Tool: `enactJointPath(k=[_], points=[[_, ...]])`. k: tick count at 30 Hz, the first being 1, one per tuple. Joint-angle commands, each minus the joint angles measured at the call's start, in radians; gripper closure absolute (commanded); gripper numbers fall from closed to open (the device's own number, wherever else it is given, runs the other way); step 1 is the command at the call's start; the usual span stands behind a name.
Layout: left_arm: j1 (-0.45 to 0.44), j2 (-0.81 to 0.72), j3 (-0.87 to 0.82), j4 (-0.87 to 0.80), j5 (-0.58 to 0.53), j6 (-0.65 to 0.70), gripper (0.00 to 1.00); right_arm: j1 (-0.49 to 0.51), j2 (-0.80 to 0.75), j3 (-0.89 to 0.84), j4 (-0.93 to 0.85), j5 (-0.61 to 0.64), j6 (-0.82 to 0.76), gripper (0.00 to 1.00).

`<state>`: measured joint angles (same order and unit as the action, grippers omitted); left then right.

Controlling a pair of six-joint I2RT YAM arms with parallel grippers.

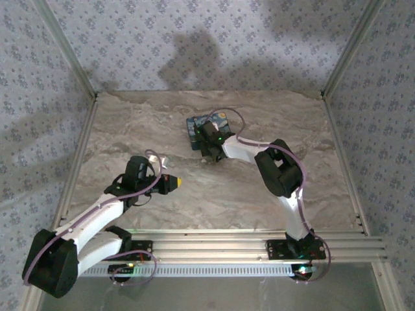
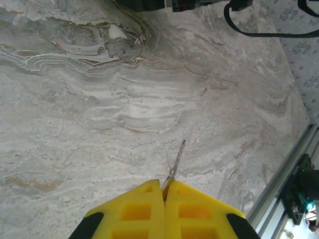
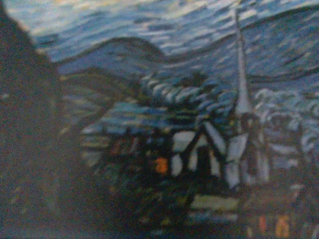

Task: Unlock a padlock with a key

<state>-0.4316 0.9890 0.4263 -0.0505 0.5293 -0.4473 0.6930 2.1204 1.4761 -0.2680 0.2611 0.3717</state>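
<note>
Over the surface [image 1: 259, 194] my left jaws gripped the key [image 2: 177, 160], pre-insertion; right jaws, state unclear, sat over a Starry Night print [image 1: 194, 123]. Next needed: padlock keyway alignment.

My overhead feed is evenly lit, with soft shadows on the back wall [image 1: 194, 52]. My right wrist feed is dim and blurred.

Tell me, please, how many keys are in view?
1: the key is pinched in the shut left end effector, above the table; others may be hidden.
</note>
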Motion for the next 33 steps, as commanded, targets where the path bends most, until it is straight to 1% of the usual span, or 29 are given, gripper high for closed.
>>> enactJointPath(k=[1, 4, 6, 8, 10, 14, 17, 19, 21, 24, 27, 31, 33], points=[[0.007, -0.01, 0.017, -0.034, -0.006, 0.036, 1.0, -0.013, 0.033, 0.032, 0.028, -0.035, -0.01, 0.48], [0.007, -0.019, 0.012, -0.041, -0.011, 0.033, 1.0, -0.021, 0.053, 0.052, 0.018, -0.068, -0.008, 0.58], [0.008, -0.025, 0.012, -0.051, -0.012, 0.033, 1.0, -0.025, 0.06, 0.066, 0.002, -0.077, -0.002, 0.69], [0.008, -0.037, 0.011, -0.057, -0.015, 0.036, 1.0, -0.03, 0.06, 0.076, -0.015, -0.093, 0.004, 0.78], [0.009, -0.052, 0.001, -0.048, -0.014, 0.034, 1.0, -0.037, 0.048, 0.084, -0.034, -0.129, 0.003, 0.84], [0.009, -0.089, -0.022, -0.023, -0.012, 0.027, 1.0, -0.038, -0.005, 0.084, -0.085, -0.208, -0.007, 0.91], [0.009, -0.086, -0.034, -0.006, -0.007, 0.041, 1.0, -0.038, -0.049, 0.081, -0.129, -0.282, 0.017, 0.95], [0.008, -0.069, -0.044, 0.032, 0.011, 0.048, 1.0, -0.037, -0.074, 0.077, -0.161, -0.336, 0.038, 0.96], [0.009, -0.039, -0.053, 0.085, 0.031, 0.043, 1.0, -0.038, -0.099, 0.073, -0.196, -0.406, 0.063, 1.0], [0.007, 0.012, -0.065, 0.191, 0.068, 0.024, 1.0, -0.041, -0.129, 0.07, -0.243, -0.495, 0.122, 1.0], [0.005, 0.045, -0.081, 0.294, 0.064, 0.015, 1.0, -0.045, -0.151, 0.072, -0.285, -0.571, 0.188, 1.0], [0.004, 0.094, -0.064, 0.343, 0.05, 0.055, 1.0, -0.054, -0.167, 0.076, -0.328, -0.66, 0.249, 1.0], [0.004, 0.135, -0.041, 0.36, 0.054, 0.075, 1.0, -0.061, -0.175, 0.079, -0.351, -0.707, 0.303, 1.0]])
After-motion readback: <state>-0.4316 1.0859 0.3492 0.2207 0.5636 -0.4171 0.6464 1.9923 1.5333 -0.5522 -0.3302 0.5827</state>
